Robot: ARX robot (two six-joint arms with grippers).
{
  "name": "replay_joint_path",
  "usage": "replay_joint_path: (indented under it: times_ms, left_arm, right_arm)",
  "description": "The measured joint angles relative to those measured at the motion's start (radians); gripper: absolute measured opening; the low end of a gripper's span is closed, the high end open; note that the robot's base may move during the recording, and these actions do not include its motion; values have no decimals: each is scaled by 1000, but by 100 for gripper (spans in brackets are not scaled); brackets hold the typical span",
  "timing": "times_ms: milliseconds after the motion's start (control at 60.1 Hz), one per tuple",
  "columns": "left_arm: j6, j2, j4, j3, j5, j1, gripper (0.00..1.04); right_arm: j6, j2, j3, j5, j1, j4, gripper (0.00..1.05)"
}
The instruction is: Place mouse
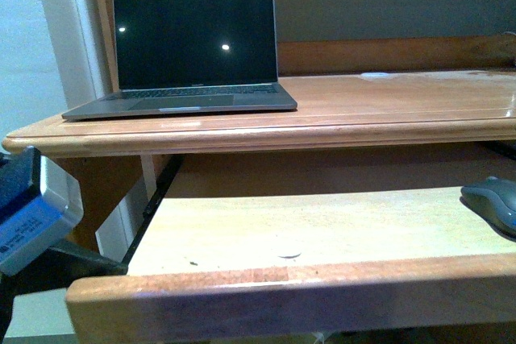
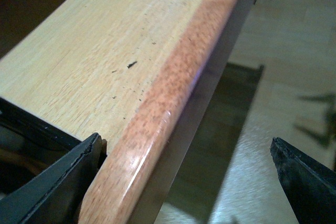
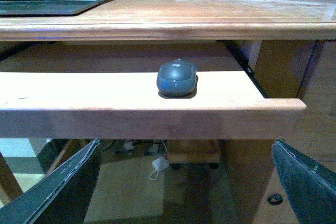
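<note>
1. Firstly, at the far left, the left arm (image 1: 31,213) sits beside the near left corner of the pull-out shelf (image 1: 322,231). The left tool (image 2: 185,142) is spread wide with nothing in it, and one finger (image 2: 58,182) is close against the shelf's rounded front edge.
2. On the left part of the table (image 1: 387,106), above and behind the shelf, a laptop (image 1: 193,46) stands open with a dark screen.
3. A small white disc (image 1: 288,254) lies flat on the shelf, near its front edge.
4. The dark grey mouse (image 3: 177,77) rests on the right end of the shelf, clear of both tools.
5. The right tool (image 3: 186,142) is also spread wide and empty, on the near side of the shelf's front edge and well apart from the mouse.
</note>
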Motion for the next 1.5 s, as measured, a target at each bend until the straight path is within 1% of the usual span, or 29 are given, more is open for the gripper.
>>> replay_joint_path:
  times_ms: [117, 200, 283, 316, 333, 350, 366, 400, 416, 433, 466, 483, 499, 516, 533, 566, 599, 633, 716, 766, 816, 849, 932, 966, 999, 1065, 1149, 1282, 1498]
  left_arm:
    - [-296, -117, 56, -60, -76, -19, 97]
    - [-491, -216, 89, -91, -108, -20, 97]
    - [-599, -278, 97, -93, -108, -22, 97]
    - [-618, -282, 148, -107, -186, -38, 95]
    - [-630, -283, 230, -132, -298, -58, 92]
    - [-635, -284, 274, -146, -356, -68, 90]
    - [-642, -284, 358, -177, -459, -80, 86]
    - [-649, -283, 433, -209, -554, -88, 83]
    - [-655, -283, 497, -241, -636, -93, 79]
    - [-656, -285, 527, -257, -677, -93, 78]
    - [-665, -302, 620, -309, -818, -91, 71]
    - [-669, -315, 649, -325, -869, -85, 67]
    - [-673, -330, 665, -336, -905, -79, 63]
    - [-675, -338, 671, -342, -921, -75, 62]
    - [-678, -353, 676, -351, -933, -66, 58]
    - [-684, -385, 677, -371, -940, -52, 51]
    - [-684, -413, 674, -390, -930, -44, 44]
    - [-686, -430, 668, -404, -917, -38, 39]
    - [-687, -475, 646, -439, -894, -20, 25]
    - [-687, -502, 634, -453, -888, -11, 17]
    - [-687, -542, 614, -472, -880, 5, 7]
    - [-690, -561, 603, -480, -873, 12, 2]
    - [-691, -634, 559, -507, -851, 32, 3]
    - [-691, -653, 545, -513, -819, 48, 3]
    - [-691, -681, 526, -522, -774, 82, 3]
    - [-691, -712, 507, -536, -772, 114, 3]
    - [-691, -731, 536, -573, -763, 122, 3]
    - [-691, -818, 454, -587, -761, 122, 3]
    - [-691, -952, 331, -588, -761, 123, 3]
  right_arm:
    - [0, 0, 0, 0, 0, 0, 97]
    - [0, 0, 0, 2, 0, 0, 97]
    - [0, 0, 0, 1, 0, 0, 97]
    - [0, 0, 0, 0, 0, 0, 97]
    - [0, 0, 0, 0, 0, 0, 97]
    - [0, 0, 0, 1, 0, 0, 97]
    - [0, 0, 0, 1, 0, 0, 97]
    - [0, 0, 0, -2, 0, 0, 97]
    - [0, 0, 0, -1, 0, 0, 97]
    - [0, 0, 0, -1, 0, 0, 97]
    - [0, 0, 0, 2, 0, 0, 97]
    - [6, 3, 0, 15, 3, -4, 97]
    - [25, 14, 6, 57, 15, -29, 97]
    - [29, 22, 12, 85, 23, -49, 97]
    - [58, 40, 28, 127, 37, -90, 97]
    - [92, 82, 60, 192, 45, -148, 97]
    - [113, 127, 84, 205, 34, -151, 97]
    - [121, 168, 100, 207, 22, -117, 97]
    - [129, 319, 169, 193, -3, 40, 97]
    - [126, 431, 222, 193, -3, 140, 97]
    - [111, 545, 271, 188, 7, 227, 97]
    - [96, 631, 307, 190, 21, 277, 97]
    - [38, 819, 391, 193, 74, 329, 97]
    - [8, 889, 423, 193, 94, 339, 97]
    - [-12, 935, 441, 193, 106, 340, 97]
    - [-55, 1010, 470, 196, 121, 340, 97]
    - [-108, 1114, 523, 230, 117, 340, 97]
    - [-144, 1231, 576, 269, 97, 333, 97]
    - [-157, 1340, 655, 296, 103, 272, 97]
